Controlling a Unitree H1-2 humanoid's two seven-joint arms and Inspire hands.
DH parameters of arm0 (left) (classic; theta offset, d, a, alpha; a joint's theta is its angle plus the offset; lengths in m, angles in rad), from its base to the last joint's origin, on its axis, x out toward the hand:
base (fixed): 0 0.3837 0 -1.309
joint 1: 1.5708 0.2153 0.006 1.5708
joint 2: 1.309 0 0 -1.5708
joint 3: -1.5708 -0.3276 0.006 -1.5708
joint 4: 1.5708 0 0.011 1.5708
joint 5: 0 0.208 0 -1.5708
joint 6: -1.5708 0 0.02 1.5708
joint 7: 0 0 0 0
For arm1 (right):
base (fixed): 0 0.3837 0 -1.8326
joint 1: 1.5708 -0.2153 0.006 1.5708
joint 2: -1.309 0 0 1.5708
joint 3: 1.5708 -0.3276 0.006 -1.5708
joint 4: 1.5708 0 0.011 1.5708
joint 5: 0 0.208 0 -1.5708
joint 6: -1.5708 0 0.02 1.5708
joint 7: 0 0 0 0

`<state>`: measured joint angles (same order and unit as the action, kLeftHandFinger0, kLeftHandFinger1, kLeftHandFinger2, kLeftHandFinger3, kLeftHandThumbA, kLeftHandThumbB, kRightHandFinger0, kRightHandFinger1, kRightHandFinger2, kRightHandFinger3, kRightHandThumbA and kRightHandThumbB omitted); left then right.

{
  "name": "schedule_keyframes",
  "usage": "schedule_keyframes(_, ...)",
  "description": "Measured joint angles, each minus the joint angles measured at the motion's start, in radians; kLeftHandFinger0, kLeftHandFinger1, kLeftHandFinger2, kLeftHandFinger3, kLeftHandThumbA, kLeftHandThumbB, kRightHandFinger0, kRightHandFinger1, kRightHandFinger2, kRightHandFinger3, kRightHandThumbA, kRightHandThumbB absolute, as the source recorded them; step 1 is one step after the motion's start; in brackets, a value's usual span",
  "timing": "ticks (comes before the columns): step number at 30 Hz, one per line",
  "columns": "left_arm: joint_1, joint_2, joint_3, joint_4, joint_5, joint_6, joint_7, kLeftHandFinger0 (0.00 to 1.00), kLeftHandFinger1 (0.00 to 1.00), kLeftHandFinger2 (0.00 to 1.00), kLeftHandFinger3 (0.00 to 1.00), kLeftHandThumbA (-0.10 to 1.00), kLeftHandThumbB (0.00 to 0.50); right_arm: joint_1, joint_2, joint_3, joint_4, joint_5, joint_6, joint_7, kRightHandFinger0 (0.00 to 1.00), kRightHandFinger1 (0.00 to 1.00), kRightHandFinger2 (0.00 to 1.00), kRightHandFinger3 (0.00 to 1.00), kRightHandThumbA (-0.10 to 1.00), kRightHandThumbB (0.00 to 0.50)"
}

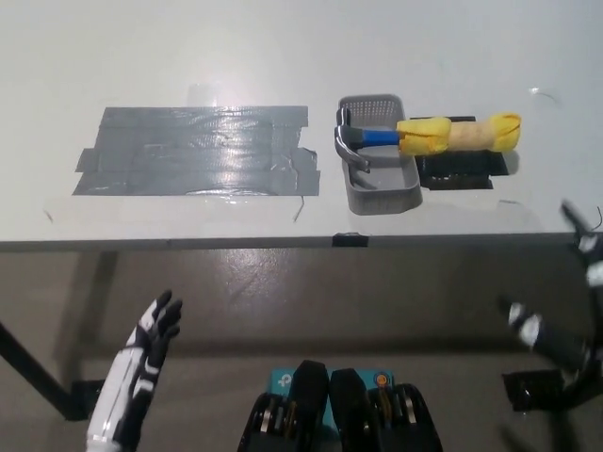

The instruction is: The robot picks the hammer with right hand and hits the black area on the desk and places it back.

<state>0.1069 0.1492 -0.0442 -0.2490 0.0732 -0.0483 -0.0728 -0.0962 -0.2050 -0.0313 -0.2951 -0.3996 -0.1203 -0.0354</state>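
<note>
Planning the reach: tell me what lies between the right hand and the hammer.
In the head view, the right hand is raised at the desk edge; only bare desk separates it from the hammer, whose head rests in the gray tray.

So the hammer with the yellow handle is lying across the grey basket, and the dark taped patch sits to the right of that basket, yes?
Yes. The head view shows the hammer lying across the grey basket, and the dark taped patch sits to the basket's right in the picture.
</note>
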Motion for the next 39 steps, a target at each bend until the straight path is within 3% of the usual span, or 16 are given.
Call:
schedule_keyframes(1,-0.018,0.002,0.0,0.002,0.001,0.002,-0.002,1.0,1.0,1.0,1.0,0.96,0.151,-0.035,-0.01,0.0,0.011,-0.02,0.011,0.0,1.0,1.0,1.0,1.0,0.69,0.24)
schedule_keyframes(3,-0.055,0.007,-0.001,0.009,0.002,0.005,-0.005,1.0,1.0,1.0,1.0,0.96,0.165,-0.108,-0.027,0.005,0.045,-0.058,0.033,0.001,1.0,1.0,1.0,1.0,0.76,0.277)
schedule_keyframes(7,-0.074,0.007,-0.004,0.026,0.008,0.009,-0.009,1.0,1.0,1.0,1.0,0.93,0.183,-0.218,-0.052,0.041,0.145,-0.13,0.069,0.002,1.0,1.0,1.0,1.0,0.75,0.313)
schedule_keyframes(10,-0.063,0.007,-0.006,0.046,0.01,0.011,-0.011,1.0,1.0,1.0,1.0,0.91,0.167,-0.278,-0.067,0.08,0.221,-0.19,0.093,0.002,1.0,1.0,1.0,1.0,0.79,0.345)
schedule_keyframes(14,-0.046,0.007,-0.005,0.069,0.011,0.011,-0.011,1.0,1.0,1.0,1.0,0.92,0.188,-0.357,-0.09,0.143,0.333,-0.273,0.123,0.001,1.0,1.0,1.0,1.0,0.83,0.362)
schedule_keyframes(20,-0.042,0.007,-0.003,0.089,0.01,0.008,-0.012,1.0,1.0,1.0,1.0,0.91,0.179,-0.461,-0.105,0.23,0.478,-0.372,0.165,-0.003,1.0,1.0,1.0,1.0,0.84,0.39)
schedule_keyframes(32,-0.043,0.009,0.0,0.1,0.009,0.005,-0.013,1.0,1.0,1.0,1.0,0.91,0.195,-0.555,-0.105,0.297,0.616,-0.444,0.199,-0.022,1.0,1.0,1.0,1.0,0.92,0.409)
schedule_keyframes(35,-0.043,0.009,0.001,0.1,0.009,0.005,-0.013,1.0,1.0,1.0,1.0,0.91,0.175,-0.575,-0.104,0.304,0.642,-0.447,0.199,-0.031,1.0,1.0,1.0,1.0,0.89,0.4)
schedule_keyframes(39,-0.043,0.01,0.001,0.101,0.009,-0.003,-0.013,1.0,1.0,1.0,1.0,0.91,0.197,-0.591,-0.104,0.313,0.685,-0.449,0.198,-0.049,1.0,1.0,1.0,1.0,0.87,0.393)
